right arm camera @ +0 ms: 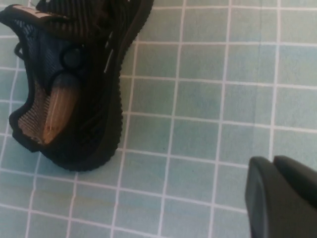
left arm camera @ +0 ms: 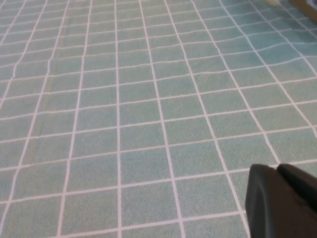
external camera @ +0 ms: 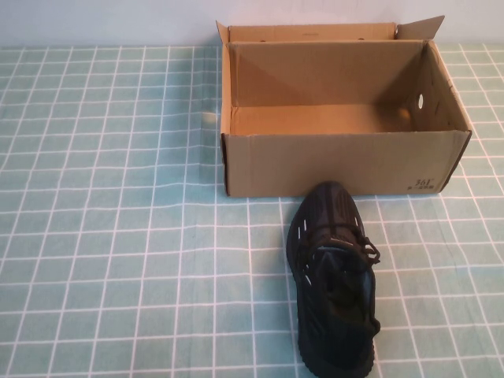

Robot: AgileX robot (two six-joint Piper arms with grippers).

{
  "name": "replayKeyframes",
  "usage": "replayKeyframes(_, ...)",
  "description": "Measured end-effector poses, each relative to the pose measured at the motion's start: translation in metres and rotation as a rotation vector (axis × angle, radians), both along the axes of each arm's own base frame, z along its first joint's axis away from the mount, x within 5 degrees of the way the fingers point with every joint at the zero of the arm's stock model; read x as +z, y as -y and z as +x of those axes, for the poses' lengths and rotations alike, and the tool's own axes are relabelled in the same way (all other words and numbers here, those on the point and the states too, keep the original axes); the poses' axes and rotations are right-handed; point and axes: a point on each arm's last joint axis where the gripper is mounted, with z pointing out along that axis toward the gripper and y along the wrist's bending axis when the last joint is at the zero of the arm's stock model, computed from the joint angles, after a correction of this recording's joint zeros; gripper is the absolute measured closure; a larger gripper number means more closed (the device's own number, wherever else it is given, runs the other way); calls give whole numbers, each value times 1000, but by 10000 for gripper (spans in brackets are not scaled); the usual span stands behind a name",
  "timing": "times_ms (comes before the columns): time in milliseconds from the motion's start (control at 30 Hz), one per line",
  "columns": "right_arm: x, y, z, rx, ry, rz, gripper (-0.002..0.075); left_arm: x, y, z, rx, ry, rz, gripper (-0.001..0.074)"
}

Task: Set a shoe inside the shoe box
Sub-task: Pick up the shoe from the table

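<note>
shoe [external camera: 334, 279] sits lower right, toe touching the open shoe box [external camera: 344, 163] wall, handy for a short lift. left gripper [left arm camera: 283, 201] over bare cloth, right gripper [right arm camera: 282, 198] beside the heel; both are shut and empty.

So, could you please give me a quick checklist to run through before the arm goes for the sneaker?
1. Shoe box open, inside empty: ok.
2. Black sneaker upright on its sole, toe toward the box's front wall: ok.
3. Checked tablecloth around the sneaker free of obstacles: ok.
4. Right gripper beside the sneaker's heel, not touching: ok.
5. Right gripper open for the grasp: no, it's shut.
6. Left gripper over bare cloth, away from sneaker: ok.
</note>
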Motion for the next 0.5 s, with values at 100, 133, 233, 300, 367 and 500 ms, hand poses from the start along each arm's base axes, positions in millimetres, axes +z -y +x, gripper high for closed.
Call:
replayKeyframes(100, 6, -11, 26, 104, -34, -13, 733, 0, 0, 0, 0, 0, 0, 738)
replayKeyframes(133, 8, -18, 34, 145, -38, -20, 733, 0, 0, 0, 0, 0, 0, 738)
replayKeyframes(233, 17, -45, 55, 298, -24, -79, 733, 0, 0, 0, 0, 0, 0, 738)
replayKeyframes(300, 20, -64, 66, 404, -11, -134, 733, 0, 0, 0, 0, 0, 0, 738)
replayKeyframes(367, 24, -84, 74, 510, 19, -196, 732, 0, 0, 0, 0, 0, 0, 738)
replayKeyframes(500, 31, -120, 83, 724, 89, -322, 695, 0, 0, 0, 0, 0, 0, 738)
